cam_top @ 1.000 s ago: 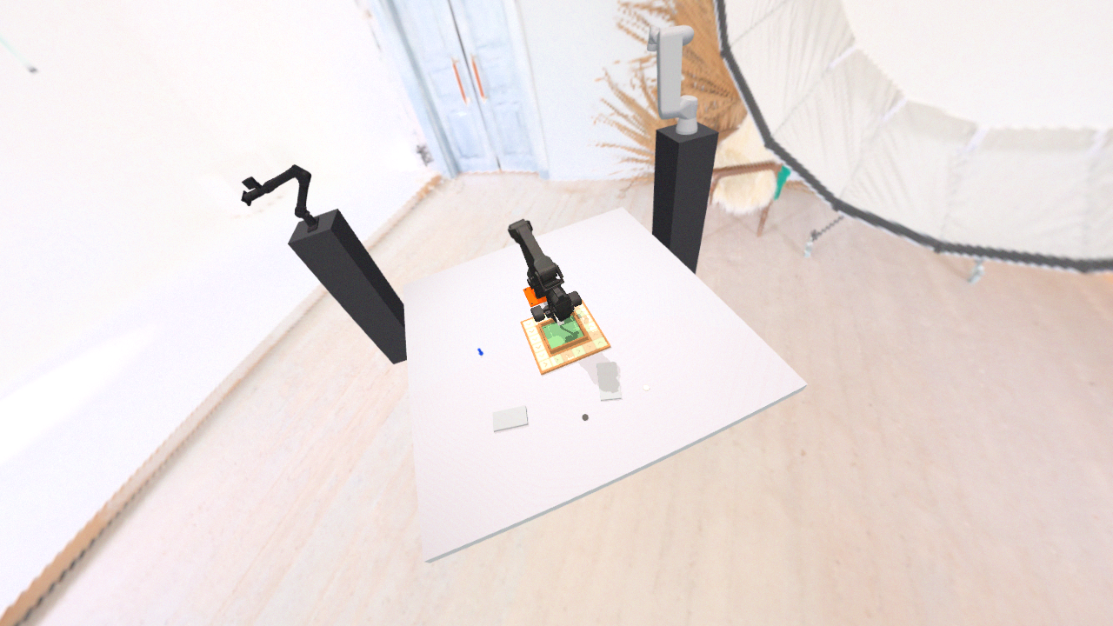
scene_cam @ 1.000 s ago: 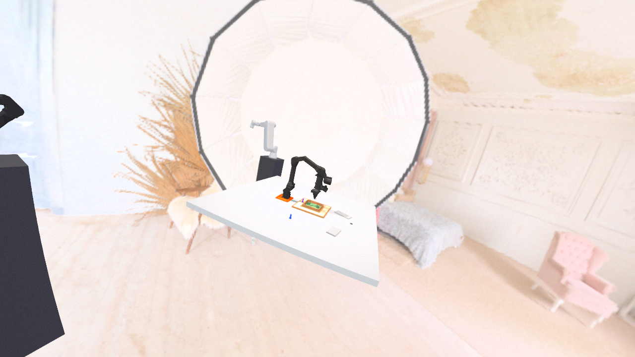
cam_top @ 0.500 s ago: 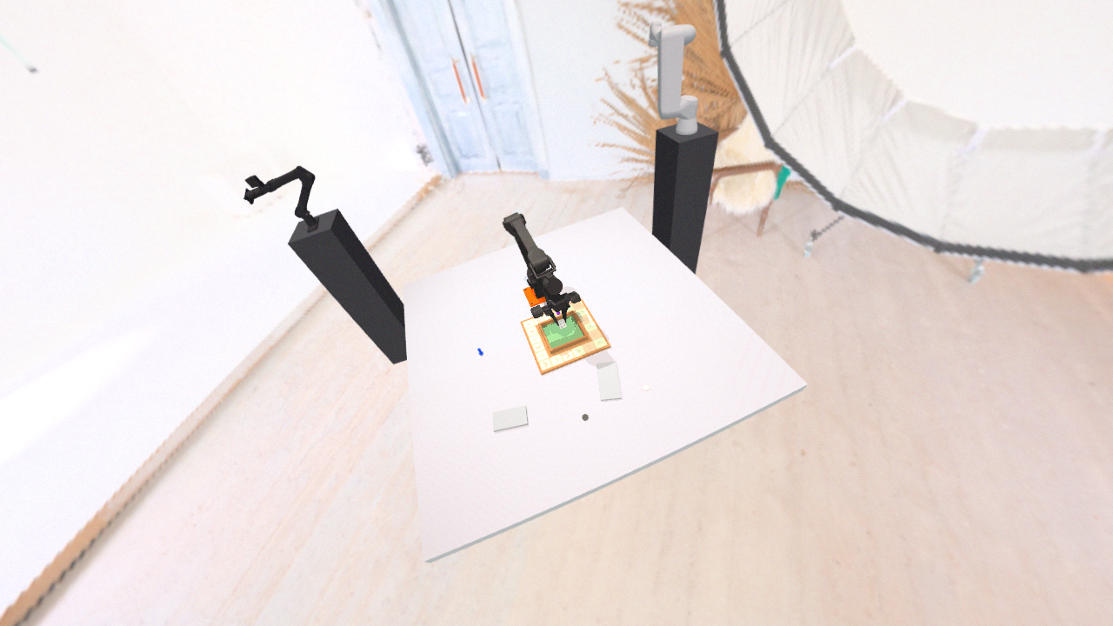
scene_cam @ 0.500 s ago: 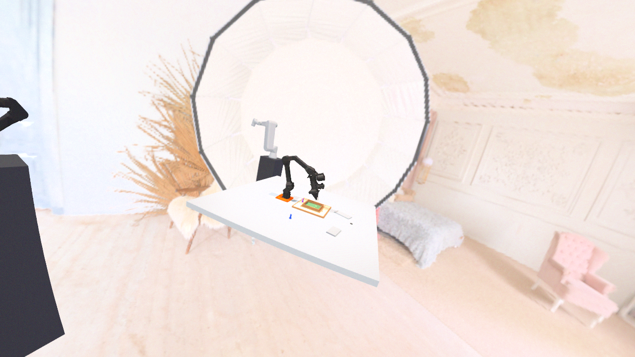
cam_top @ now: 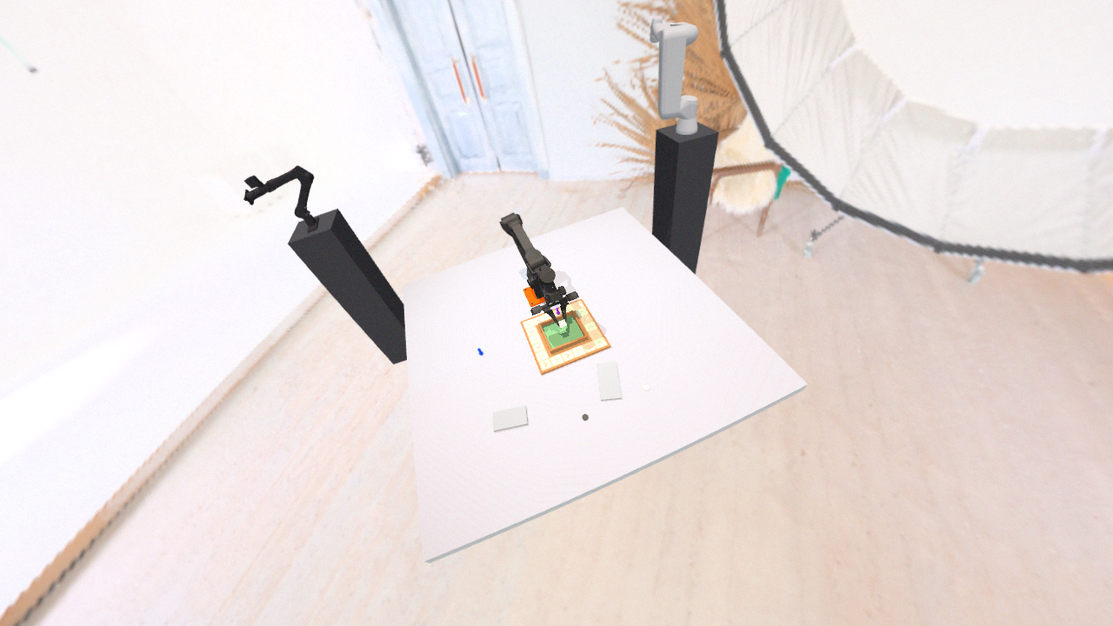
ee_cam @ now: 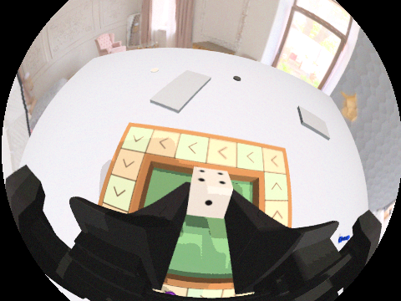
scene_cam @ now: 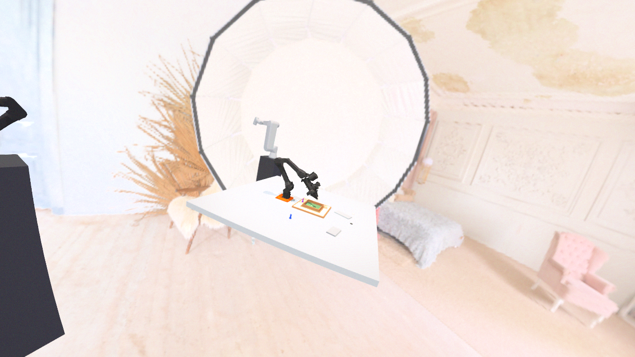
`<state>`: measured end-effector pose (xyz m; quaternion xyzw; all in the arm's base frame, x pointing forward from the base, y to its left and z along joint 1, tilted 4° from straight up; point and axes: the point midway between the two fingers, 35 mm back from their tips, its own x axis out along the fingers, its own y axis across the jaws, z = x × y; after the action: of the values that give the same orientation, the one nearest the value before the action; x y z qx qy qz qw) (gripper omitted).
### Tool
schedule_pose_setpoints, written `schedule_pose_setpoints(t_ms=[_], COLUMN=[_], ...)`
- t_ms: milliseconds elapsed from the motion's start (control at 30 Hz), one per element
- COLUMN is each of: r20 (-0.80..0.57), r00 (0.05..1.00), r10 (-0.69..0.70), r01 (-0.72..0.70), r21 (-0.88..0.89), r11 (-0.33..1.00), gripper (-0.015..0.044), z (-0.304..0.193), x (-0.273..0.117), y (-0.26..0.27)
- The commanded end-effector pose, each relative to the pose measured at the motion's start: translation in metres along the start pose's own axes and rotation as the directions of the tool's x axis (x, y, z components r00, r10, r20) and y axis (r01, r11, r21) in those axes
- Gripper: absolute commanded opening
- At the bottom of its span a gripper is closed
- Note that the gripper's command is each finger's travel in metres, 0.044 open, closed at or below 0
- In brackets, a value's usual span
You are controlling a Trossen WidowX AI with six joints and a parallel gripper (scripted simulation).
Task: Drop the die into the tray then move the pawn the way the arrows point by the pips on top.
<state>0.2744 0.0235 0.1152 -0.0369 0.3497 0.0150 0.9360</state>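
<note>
Purple pawn (cam_top: 557, 310) (scene_cam: 302, 200) (ee_cam: 170, 293) — upright, white die (cam_top: 562, 323) (ee_cam: 210, 193) — in pincer (cam_top: 562, 321) (scene_cam: 317, 197) (ee_cam: 207, 191)

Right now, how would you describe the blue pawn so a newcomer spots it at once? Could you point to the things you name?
Find the big white table (cam_top: 467, 482) (scene_cam: 266, 230) (ee_cam: 234, 113), then the orange-edged board (cam_top: 576, 362) (scene_cam: 310, 214) (ee_cam: 223, 151). The blue pawn (cam_top: 480, 351) (scene_cam: 290, 216) (ee_cam: 344, 238) is off the board, directly on the tabletop, the only blue piece.

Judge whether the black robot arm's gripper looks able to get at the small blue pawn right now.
Probably not yet: the black gripper is shut on a white die, though nothing visible stands around the blue pawn.
</note>
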Motion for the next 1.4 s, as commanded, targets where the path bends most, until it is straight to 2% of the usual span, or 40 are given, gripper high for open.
schedule_pose_setpoints(t_ms=[0, 133, 733, 1033, 1267, 1300, 1367], r20=[0.023, 0.022, 0.02, 0.02, 0.022, 0.022, -0.013], r00=[1.0, 1.0, 1.0, 1.0, 1.0, 1.0, 1.0], r10=[-0.003, -0.003, 0.001, 0.001, -0.002, -0.002, -0.003], r01=[0.003, 0.003, -0.001, 0.0, 0.002, 0.002, 0.003], r21=[-0.003, -0.003, -0.008, -0.008, -0.003, -0.003, -0.005], r11=[1.0, 1.0, 1.0, 1.0, 1.0, 1.0, 1.0], gripper=[0.0, 0.0, 0.0, 0.0236, 0.042, 0.044, 0.044], z=[0.005, 0.006, 0.003, 0.005, 0.033, 0.033, 0.033], x=[-0.019, -0.041, -0.039, -0.04, -0.066, -0.066, -0.064], y=[0.0, -0.001, 0.0, 0.0, 0.0, 0.0, 0.0])
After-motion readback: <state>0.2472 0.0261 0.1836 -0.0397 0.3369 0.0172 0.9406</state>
